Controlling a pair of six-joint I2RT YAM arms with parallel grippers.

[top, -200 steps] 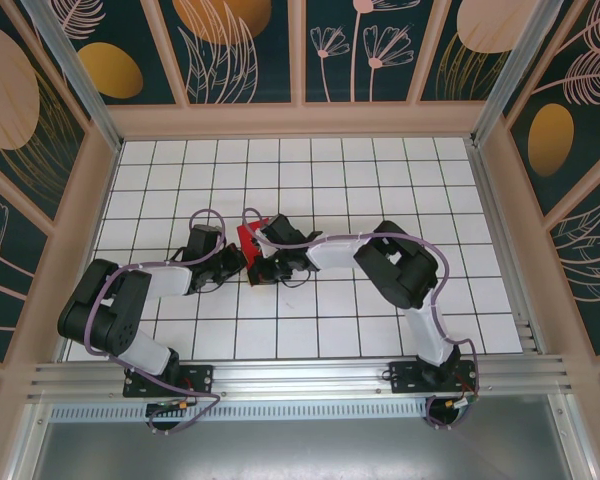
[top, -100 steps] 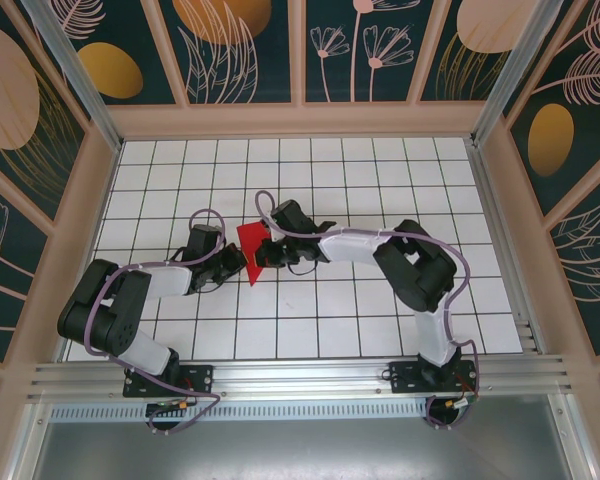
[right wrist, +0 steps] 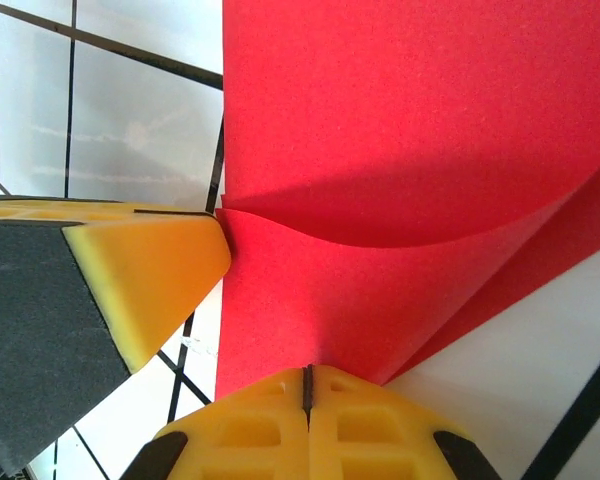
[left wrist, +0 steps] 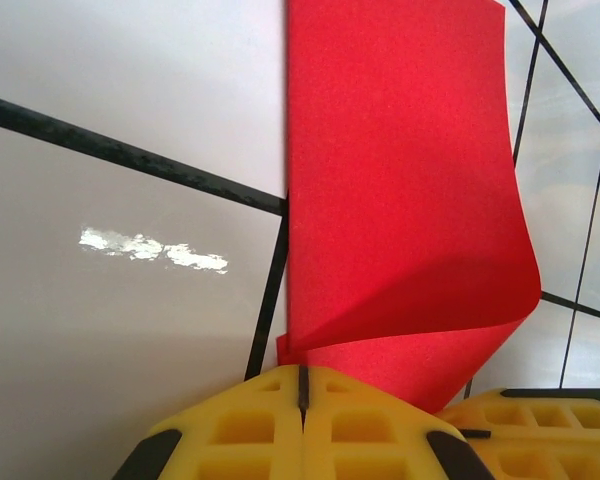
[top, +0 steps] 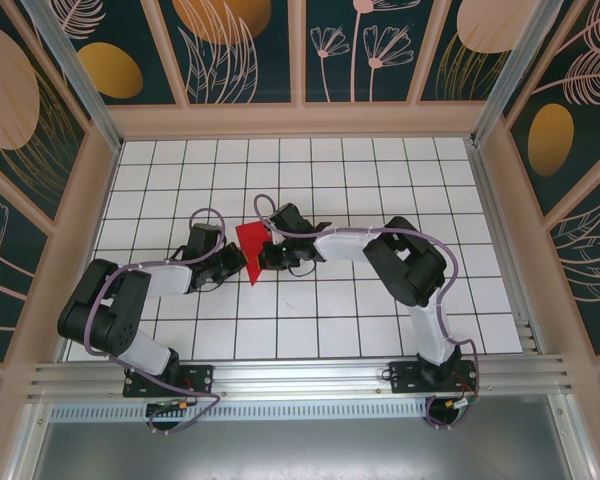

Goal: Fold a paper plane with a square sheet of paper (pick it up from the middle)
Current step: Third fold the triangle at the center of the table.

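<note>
The red sheet of paper (top: 251, 243) stands bent into a pointed shape between the two grippers at the middle of the white grid table (top: 380, 330). My left gripper (top: 238, 262) is shut on its lower left edge. In the left wrist view the yellow fingers (left wrist: 230, 430) meet at the gripper (left wrist: 302, 375), and the paper (left wrist: 400, 180) curls up from their tips. My right gripper (top: 267, 257) is shut on the opposite side. In the right wrist view the curved paper (right wrist: 400, 130) runs into the closed seam of the gripper (right wrist: 307, 378). The left gripper's finger (right wrist: 130, 280) touches the sheet's edge.
Wooden walls (top: 300, 120) with dark painted panels enclose the table on three sides. An aluminium rail (top: 300, 375) carries both arm bases along the near edge. The right arm's elbow (top: 410, 262) rises over the table's right half.
The right gripper has shifted a little, still shut on the paper, which now shows as a larger upright red shape. The right elbow shifted. The left arm has stayed put.
</note>
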